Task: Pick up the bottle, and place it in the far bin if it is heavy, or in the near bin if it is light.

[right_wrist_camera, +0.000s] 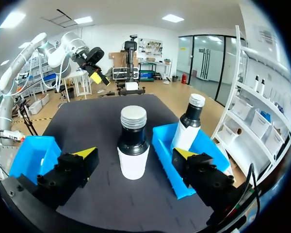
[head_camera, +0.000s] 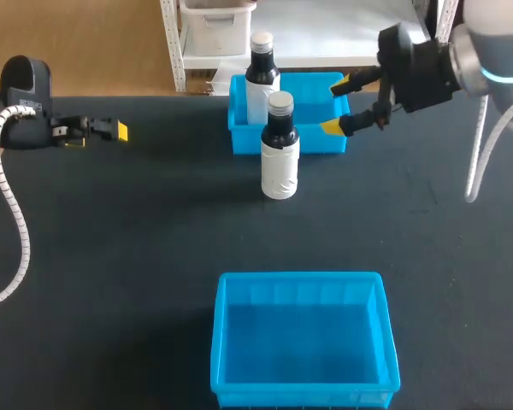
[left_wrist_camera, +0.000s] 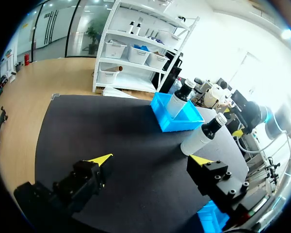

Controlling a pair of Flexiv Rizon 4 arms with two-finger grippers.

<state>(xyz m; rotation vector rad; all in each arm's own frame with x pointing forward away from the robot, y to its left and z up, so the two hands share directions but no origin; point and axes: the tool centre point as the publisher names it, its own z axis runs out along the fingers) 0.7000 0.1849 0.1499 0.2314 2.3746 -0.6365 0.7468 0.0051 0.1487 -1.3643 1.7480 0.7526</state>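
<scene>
Dark tabletop [head_camera: 111, 256] carries your bottle [head_camera: 280, 149] upright, just in front of the far bin [head_camera: 244, 137], not yet grasped. A second bottle [head_camera: 262, 73] stands inside that bin. Your right gripper [head_camera: 335, 106] hovers by the far bin, fingers spread and holding nothing. Your left gripper [left_wrist_camera: 151, 159], also spread, sits well apart. Lifting, judging the weight and placing in the far or near bin [head_camera: 222, 342] all remain.

table black [head_camera: 137, 248] | floor light wood [head_camera: 94, 43] | shelving white [left_wrist_camera: 136, 53] | ceiling lights on [right_wrist_camera: 172, 18]

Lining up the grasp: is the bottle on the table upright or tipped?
Upright: the bottle stands on its base, cap up, on the table before the far bin.
</scene>
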